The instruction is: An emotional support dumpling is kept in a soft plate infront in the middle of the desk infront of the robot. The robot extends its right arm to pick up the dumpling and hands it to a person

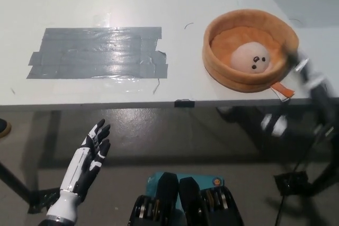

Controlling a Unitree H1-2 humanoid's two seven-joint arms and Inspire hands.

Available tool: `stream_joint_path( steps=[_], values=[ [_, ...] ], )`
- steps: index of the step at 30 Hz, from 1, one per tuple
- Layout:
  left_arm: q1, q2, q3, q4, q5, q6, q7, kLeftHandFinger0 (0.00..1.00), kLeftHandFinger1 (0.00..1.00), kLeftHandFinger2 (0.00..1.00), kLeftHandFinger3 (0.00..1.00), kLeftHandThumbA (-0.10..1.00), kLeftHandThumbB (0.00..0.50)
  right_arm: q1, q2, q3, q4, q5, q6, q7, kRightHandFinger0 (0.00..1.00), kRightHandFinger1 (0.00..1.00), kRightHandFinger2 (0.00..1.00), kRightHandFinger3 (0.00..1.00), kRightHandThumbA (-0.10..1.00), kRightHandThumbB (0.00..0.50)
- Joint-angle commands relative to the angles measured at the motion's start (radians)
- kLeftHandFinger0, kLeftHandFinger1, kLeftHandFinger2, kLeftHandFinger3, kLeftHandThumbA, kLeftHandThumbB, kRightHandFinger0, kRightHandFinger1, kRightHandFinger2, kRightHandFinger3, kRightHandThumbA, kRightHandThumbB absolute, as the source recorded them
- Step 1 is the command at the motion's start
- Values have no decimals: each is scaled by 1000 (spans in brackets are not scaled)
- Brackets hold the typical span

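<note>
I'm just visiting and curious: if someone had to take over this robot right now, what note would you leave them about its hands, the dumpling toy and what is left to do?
Left robot hand: open, holding nothing, resting low below the desk edge.
Right robot hand: blurred at the right rim of the soft plate; open or shut cannot be told.
Dumpling: lying inside the soft plate on the white desk, near its right end, not visibly held.
Also there: a patch of grey tape on the desk's left part.
Done: right arm extended to the plate.
Left: grasp the dumpling, lift it, hand it to a person; none in view.
</note>
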Motion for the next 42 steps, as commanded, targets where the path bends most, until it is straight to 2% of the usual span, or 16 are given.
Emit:
stream_joint_path(
  steps=[1, 5, 7, 10, 12, 14, 17, 21, 22, 24, 26, 35, 36, 38, 39, 42],
  values=[
    [-23, 20, 1, -12, 11, -51, -15, 1000, 1000, 1000, 1000, 867, 374, -240, -146, -15, -30, -23, 247, 104, 1000, 1000, 1000, 1000, 1000, 345],
    [-23, 22, 3, -11, 8, -53, -17, 1000, 1000, 1000, 1000, 865, 374, -409, -224, 57, 131, 0, 329, 204, 1000, 1000, 1000, 1000, 1000, 303],
    [-27, 23, 3, -12, 12, -51, -15, 1000, 1000, 1000, 1000, 867, 367, -513, -250, 126, 295, -32, 315, 264, 1000, 1000, 1000, 1000, 1000, 339],
    [-30, 21, 3, -13, 12, -51, -14, 1000, 1000, 1000, 1000, 868, 367, -614, -254, 199, 473, -73, 285, 294, 1000, 1000, 1000, 1000, 1000, 330],
    [-29, 21, 3, -20, 11, -44, -14, 1000, 1000, 1000, 1000, 870, 371, -684, -241, 255, 624, -108, 237, 304, 1000, 1000, 1000, 1000, 1000, 345],
    [-31, 19, 4, -20, 6, -40, -15, 1000, 1000, 1000, 1000, 871, 373, -729, -222, 284, 717, -112, 240, 315, 1000, 1000, 1000, 1000, 1000, 337],
    [-34, 22, 3, -16, 17, -52, -11, 1000, 1000, 1000, 1000, 878, 365, -810, -178, 347, 900, -129, 245, 343, 1000, 1000, 1000, 1000, 1000, 369],
    [-37, 22, 3, -18, 16, -48, -13, 1000, 1000, 1000, 1000, 879, 367, -871, -123, 381, 1064, -114, 276, 369, 1000, 1000, 1000, 1000, 986, 343],
    [-38, 21, 2, -19, 16, -46, -13, 1000, 1000, 1000, 1000, 880, 368, -876, -116, 381, 1086, -107, 271, 370, 1000, 1000, 1000, 1000, 971, 331],
    [-40, 22, 1, -20, 16, -40, -15, 1000, 1000, 1000, 1000, 888, 372, -887, -92, 384, 1151, -97, 273, 380, 1000, 1000, 1000, 1000, 964, 345],
    [-38, 23, 1, -26, 19, -39, -15, 1000, 1000, 1000, 1000, 888, 368, -882, -78, 404, 1202, -108, 216, 392, 1000, 1000, 1000, 1000, 1000, 337],
    [-45, 24, 3, -29, 17, -31, -15, 1000, 1000, 1000, 1000, 882, 369, -869, -71, 438, 1247, -126, 205, 462, 1000, 1000, 1000, 1000, 1000, 348],
    [-44, 23, 3, -30, 14, -31, -15, 1000, 1000, 1000, 1000, 881, 370, -871, -72, 446, 1253, -132, 203, 471, 1000, 1000, 1000, 1000, 1000, 372],
    [-46, 24, 3, -26, 14, -34, -15, 1000, 1000, 1000, 1000, 882, 370, -877, -76, 463, 1256, -149, 197, 482, 1000, 1000, 1000, 1000, 1000, 388],
    [-46, 24, 3, -25, 14, -34, -15, 1000, 1000, 1000, 1000, 883, 372, -881, -81, 478, 1255, -163, 196, 494, 1000, 1000, 1000, 1000, 1000, 415],
    [-44, 24, 3, -31, 17, -27, -15, 1000, 1000, 1000, 1000, 884, 369, -890, -88, 504, 1261, -183, 185, 520, 1000, 1000, 1000, 1000, 1000, 426]
  ],
)
